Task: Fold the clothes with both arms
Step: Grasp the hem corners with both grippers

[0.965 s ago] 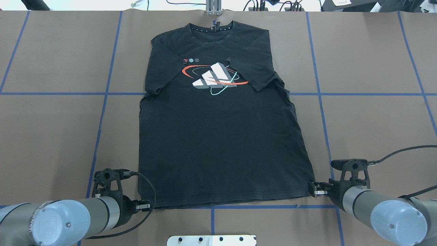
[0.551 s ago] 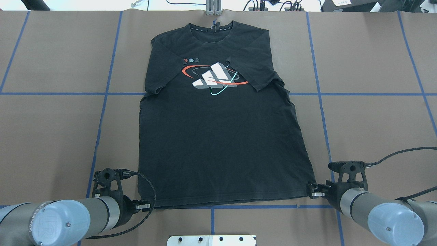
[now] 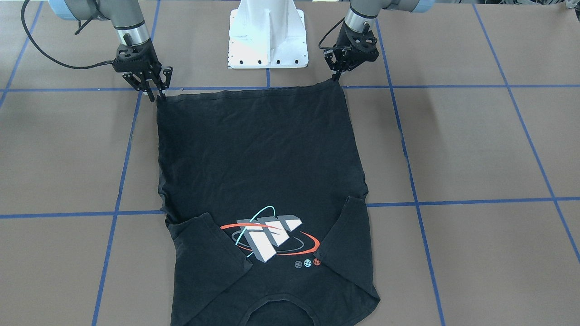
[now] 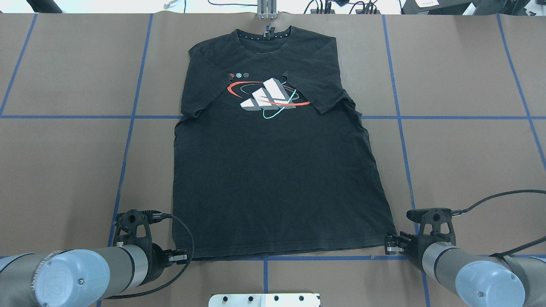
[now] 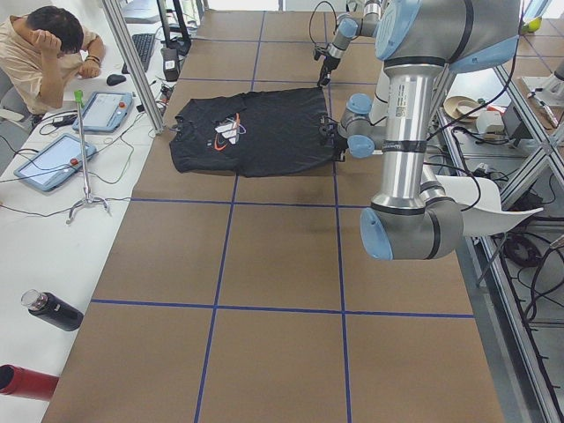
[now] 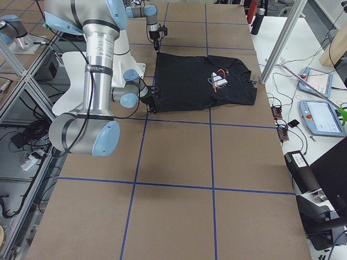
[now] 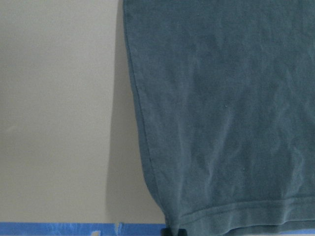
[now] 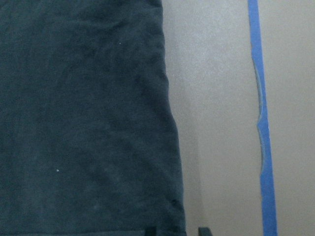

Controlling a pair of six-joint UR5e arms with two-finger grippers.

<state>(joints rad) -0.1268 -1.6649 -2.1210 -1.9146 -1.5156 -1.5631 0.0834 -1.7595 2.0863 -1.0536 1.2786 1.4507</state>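
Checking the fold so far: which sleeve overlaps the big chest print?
The sleeve on the robot's right: its folded-in edge covers the print's side, while the left sleeve stops just short.

Black T-shirt (image 4: 273, 179), white-grey block print (image 4: 266, 97), red and cyan ovals; brown table (image 4: 469, 162), blue grid lines (image 4: 469, 117).

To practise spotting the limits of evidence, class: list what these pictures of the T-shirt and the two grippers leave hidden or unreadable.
- How much of the T-shirt hem the left gripper holds: the left wrist view cuts the fingers off at its bottom edge.
- Three small round logos: too small to read, overhead.
- Shirt's shoulders: cut off by the front-facing view's bottom edge.
- Print edges: partly under the folded-in sleeves.
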